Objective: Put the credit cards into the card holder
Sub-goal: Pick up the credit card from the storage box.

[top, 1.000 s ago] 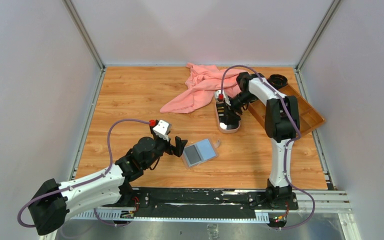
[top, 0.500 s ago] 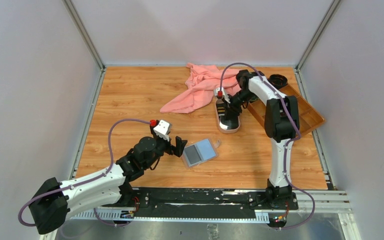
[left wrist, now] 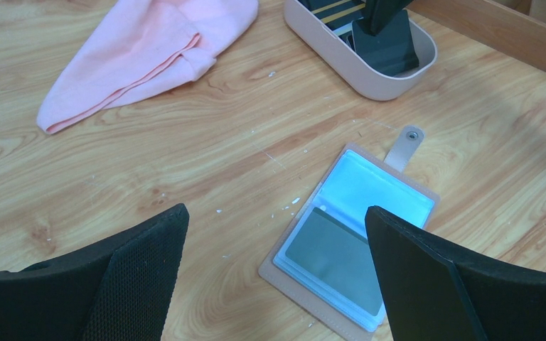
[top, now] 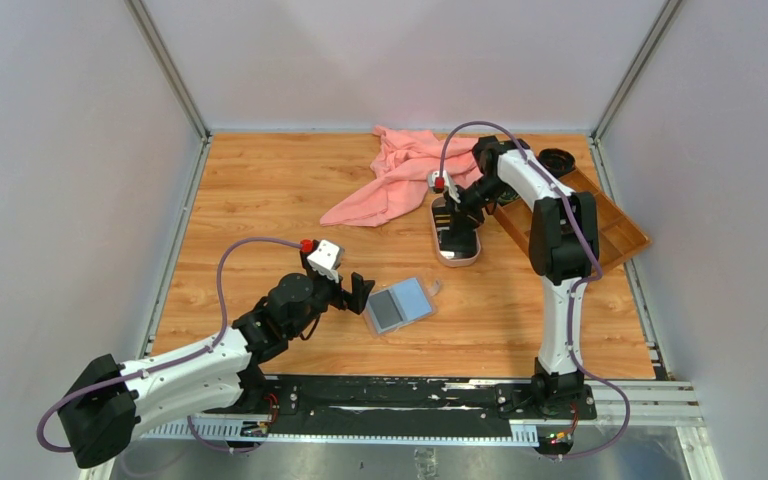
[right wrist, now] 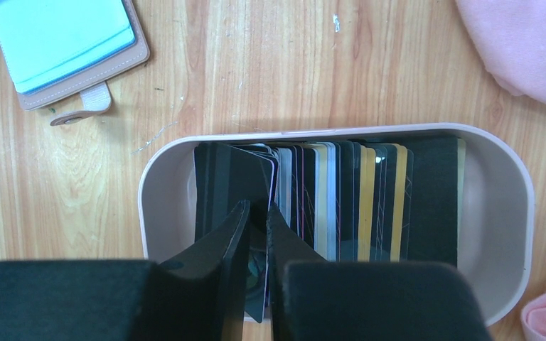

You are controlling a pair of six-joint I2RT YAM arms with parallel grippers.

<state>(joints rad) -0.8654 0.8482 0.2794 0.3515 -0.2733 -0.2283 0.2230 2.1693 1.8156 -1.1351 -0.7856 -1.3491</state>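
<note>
The card holder [top: 400, 303] lies open on the table, pinkish-tan with grey-blue sleeves; a dark card [left wrist: 334, 252] sits in one sleeve. It also shows in the left wrist view [left wrist: 370, 206] and the right wrist view [right wrist: 64, 42]. My left gripper [top: 352, 292] is open and empty, just left of the holder, its fingers [left wrist: 142, 270] wide apart above the wood. The credit cards [right wrist: 341, 199] stand on edge in the oval pink-rimmed tray [right wrist: 512, 213]. My right gripper [right wrist: 257, 208] reaches into the tray [top: 457, 261] and is shut on one dark card at the stack's front end.
A pink cloth [top: 400, 175] lies behind the tray and shows in the left wrist view [left wrist: 149, 50]. A brown compartment tray [top: 610, 225] sits at the right edge, with a black round object [top: 557, 160] at its far corner. Grey walls enclose the table.
My right gripper has moved a little farther back along the oval tray, among the cards. The left arm and the card holder have not moved.
</note>
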